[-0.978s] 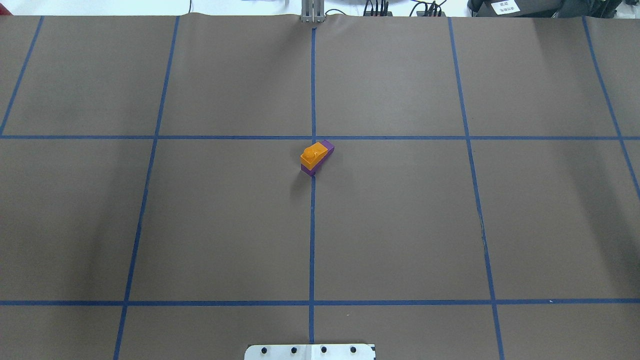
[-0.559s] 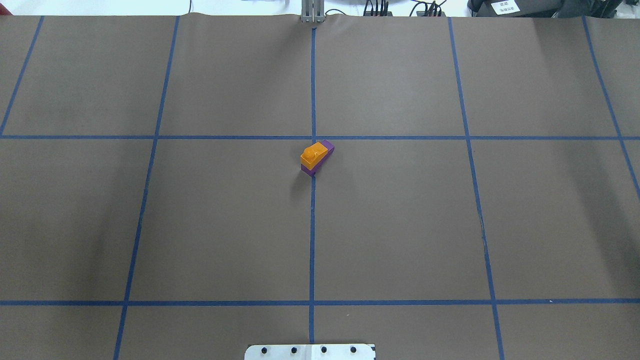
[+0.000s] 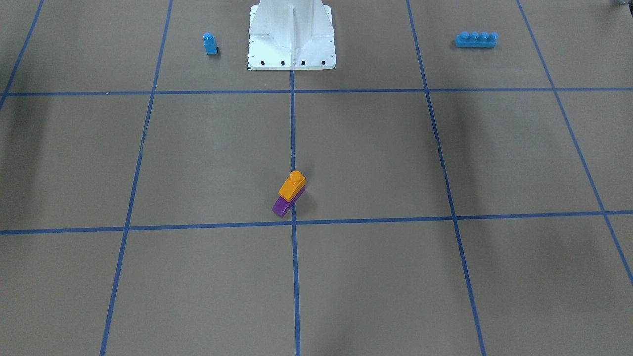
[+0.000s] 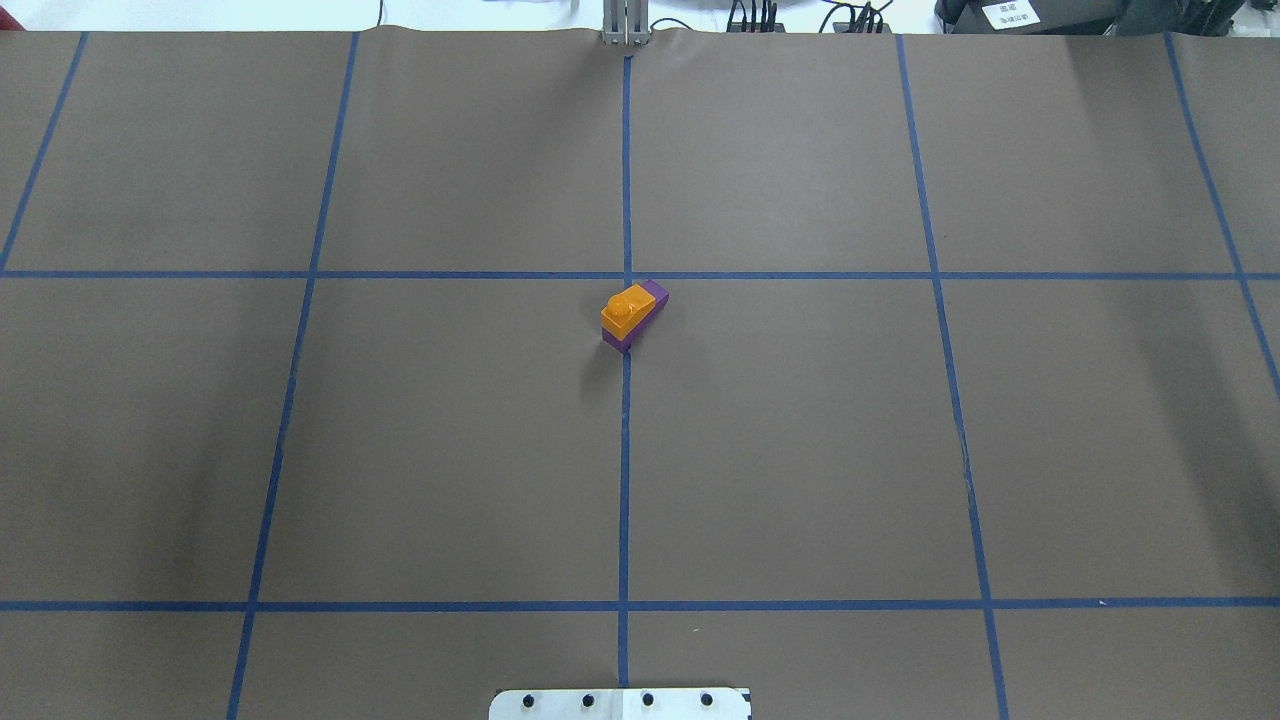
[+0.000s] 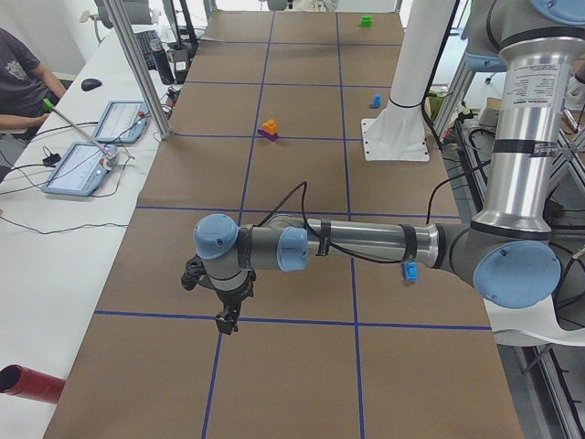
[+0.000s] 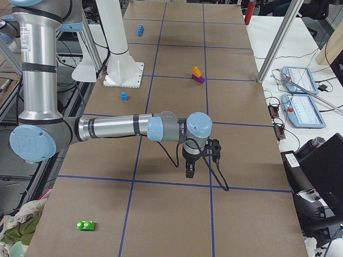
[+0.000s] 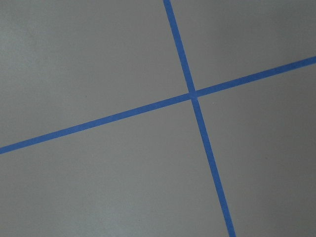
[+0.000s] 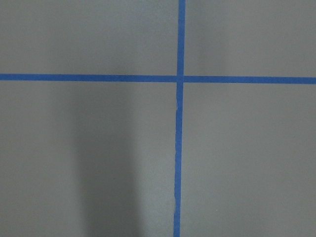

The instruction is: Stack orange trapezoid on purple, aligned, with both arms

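Hanging over the brown table cover (image 4: 420,450), the left gripper (image 5: 224,321) points down at a blue tape crossing (image 7: 192,94). It shows only in the side view, and its wrist camera does not catch the fingers, so I cannot tell if the jaws are wide or narrow. It appears to carry nothing.

Well apart from this gripper, toward the middle of the table, the orange trapezoid (image 4: 627,306) sits on the purple brick (image 4: 655,293). Its near end looks flush with the purple end, and the purple slope sticks out beyond the orange one. I judge the stack as done and fairly aligned.

Both bricks should be light, stiff and glossy, so a little slippery. If a correction is needed, the flat upright side walls are the good place to pinch, not the slope or the round stud. A sideways push could slide the whole stack.

The right gripper (image 6: 189,169) is just as far from the stack on the other side, pointing down over another tape crossing. Its opening I also cannot tell.
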Robot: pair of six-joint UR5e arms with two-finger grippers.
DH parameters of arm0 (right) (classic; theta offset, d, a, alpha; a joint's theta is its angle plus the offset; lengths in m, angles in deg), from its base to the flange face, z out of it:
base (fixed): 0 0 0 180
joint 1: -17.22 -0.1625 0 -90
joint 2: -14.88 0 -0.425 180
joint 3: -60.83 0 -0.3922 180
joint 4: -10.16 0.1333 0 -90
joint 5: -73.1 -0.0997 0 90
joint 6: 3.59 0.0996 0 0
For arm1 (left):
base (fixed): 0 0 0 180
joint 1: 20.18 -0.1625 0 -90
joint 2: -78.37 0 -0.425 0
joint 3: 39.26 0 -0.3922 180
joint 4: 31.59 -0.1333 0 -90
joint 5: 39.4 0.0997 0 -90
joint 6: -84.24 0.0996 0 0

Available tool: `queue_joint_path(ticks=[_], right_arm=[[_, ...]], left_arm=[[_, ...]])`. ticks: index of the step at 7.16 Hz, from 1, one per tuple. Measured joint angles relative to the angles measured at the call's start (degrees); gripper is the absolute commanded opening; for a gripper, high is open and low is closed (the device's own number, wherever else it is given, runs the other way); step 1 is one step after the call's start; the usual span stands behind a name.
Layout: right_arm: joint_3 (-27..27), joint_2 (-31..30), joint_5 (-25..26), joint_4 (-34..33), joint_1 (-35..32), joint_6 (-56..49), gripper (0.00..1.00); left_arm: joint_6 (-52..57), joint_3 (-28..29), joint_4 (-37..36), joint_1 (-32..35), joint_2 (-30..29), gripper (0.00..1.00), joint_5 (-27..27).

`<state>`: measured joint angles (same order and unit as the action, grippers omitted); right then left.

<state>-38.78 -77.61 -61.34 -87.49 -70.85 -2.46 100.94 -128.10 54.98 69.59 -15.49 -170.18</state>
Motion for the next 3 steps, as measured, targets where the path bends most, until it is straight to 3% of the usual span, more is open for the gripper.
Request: queue_joint_path(ticks=[3], right_arm=[[-0.4, 0.1, -0.3, 0.0, 0.0, 0.0, 1.0]], left_arm=[[0.0, 0.0, 0.0, 0.0, 0.0, 1.0, 0.0]])
